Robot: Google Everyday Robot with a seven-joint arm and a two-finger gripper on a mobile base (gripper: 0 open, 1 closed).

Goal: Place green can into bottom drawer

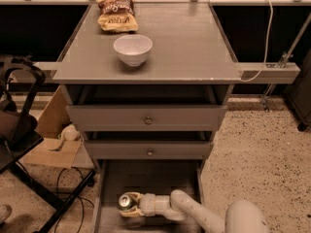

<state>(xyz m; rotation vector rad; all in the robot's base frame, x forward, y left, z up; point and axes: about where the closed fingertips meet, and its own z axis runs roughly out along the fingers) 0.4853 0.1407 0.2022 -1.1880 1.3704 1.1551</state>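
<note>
The gripper (131, 204) reaches inside the open bottom drawer (146, 178). Its two fingers are opening around the green can (126, 201), which sits between them.

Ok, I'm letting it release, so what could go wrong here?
The pincer is opening around the small green drink can inside the open grey bottom drawer, left of centre. If the can isn't upright at release, it may tip and roll. Pulling back, the pincer could drag it over.
</note>
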